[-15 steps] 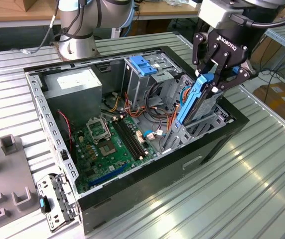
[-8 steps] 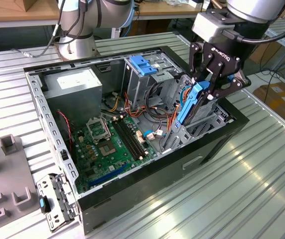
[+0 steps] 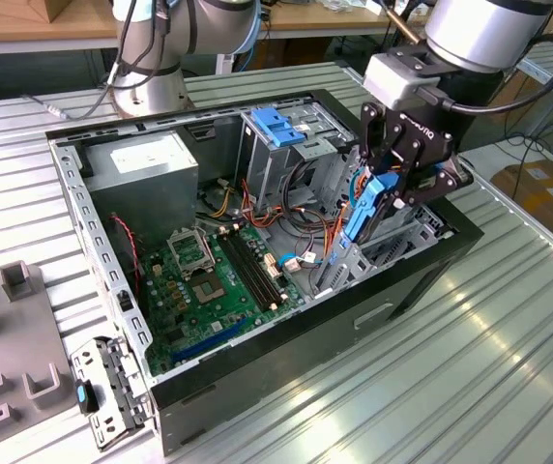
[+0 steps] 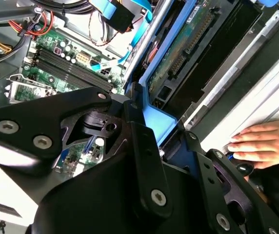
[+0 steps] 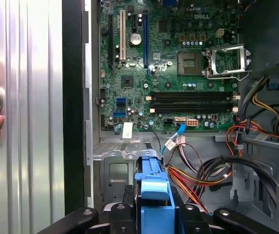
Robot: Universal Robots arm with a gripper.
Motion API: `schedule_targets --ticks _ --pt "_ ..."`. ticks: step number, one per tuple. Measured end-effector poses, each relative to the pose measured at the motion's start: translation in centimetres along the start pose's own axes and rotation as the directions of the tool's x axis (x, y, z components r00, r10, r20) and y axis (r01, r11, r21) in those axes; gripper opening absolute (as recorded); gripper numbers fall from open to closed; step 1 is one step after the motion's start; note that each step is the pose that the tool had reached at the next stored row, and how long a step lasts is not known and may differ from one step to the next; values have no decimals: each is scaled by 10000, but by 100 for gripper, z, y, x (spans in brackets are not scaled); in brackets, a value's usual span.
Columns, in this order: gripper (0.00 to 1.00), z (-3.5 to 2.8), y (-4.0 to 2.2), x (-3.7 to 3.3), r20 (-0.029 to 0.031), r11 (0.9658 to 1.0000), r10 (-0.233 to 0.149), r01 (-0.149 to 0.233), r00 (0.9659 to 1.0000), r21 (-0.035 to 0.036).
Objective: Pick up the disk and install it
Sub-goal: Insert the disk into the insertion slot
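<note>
**Gripper (image 3: 385,184) clenched on the one disk (image 3: 362,211), at three o'clock of the open case (image 3: 286,362) in the exterior view.**
The arm reaches down from one o'clock, wrist pointing into the drive bay. The disk stands on edge, tilted, gripped at its blue end, with its lower end among the bay's metal. Orange and red cables (image 3: 327,246) crowd just beside it at eight o'clock, and the motherboard (image 3: 209,280) lies beyond them. One blue latch (image 3: 276,124) sits at ten. One hand (image 4: 264,141) rests on the table (image 3: 470,329) outside the case.
</note>
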State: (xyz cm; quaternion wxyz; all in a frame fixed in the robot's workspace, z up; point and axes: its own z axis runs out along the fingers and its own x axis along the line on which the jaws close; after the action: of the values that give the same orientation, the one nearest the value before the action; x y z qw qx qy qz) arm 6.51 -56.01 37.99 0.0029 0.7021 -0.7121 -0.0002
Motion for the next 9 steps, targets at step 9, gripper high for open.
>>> schedule_targets --ticks 9 --pt "38 65 0 0 -1 10000 0 0 10000 0"
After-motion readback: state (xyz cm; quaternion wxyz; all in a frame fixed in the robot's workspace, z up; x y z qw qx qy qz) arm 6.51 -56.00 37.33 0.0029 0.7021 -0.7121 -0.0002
